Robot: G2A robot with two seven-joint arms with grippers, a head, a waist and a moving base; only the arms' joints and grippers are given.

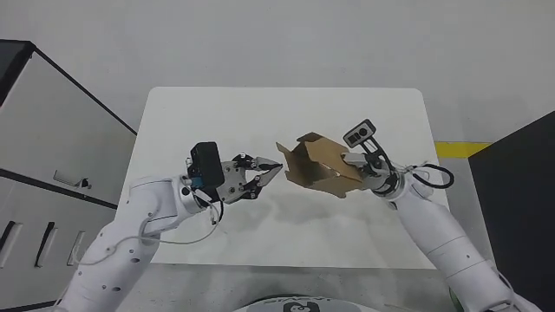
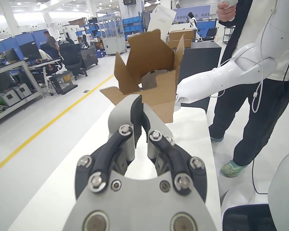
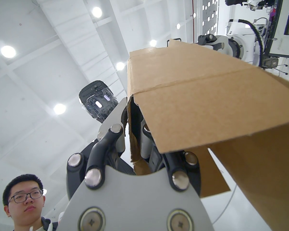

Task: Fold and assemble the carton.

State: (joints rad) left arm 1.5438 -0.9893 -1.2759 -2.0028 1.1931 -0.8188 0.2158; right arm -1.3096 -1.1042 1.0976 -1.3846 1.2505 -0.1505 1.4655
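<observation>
The right gripper (image 3: 134, 121) is holding the carton (image 1: 314, 163) aloft over the middle of the worktop (image 1: 347, 113), its fingers (image 3: 113, 118) clenched on one cardboard wall. The carton is tilting, its open end and splayed flaps facing the left gripper (image 1: 276, 170), whose fingers (image 2: 121, 115) are pressed together on nothing, just beside a flap. Flap folding seems to be the step in hand. The next move is probably calling for the left gripper to push a flap inward while the right one is bracing. Whether the left tips are touching cardboard is hard to tell, and the seating of the far-end flaps is unclear.
</observation>
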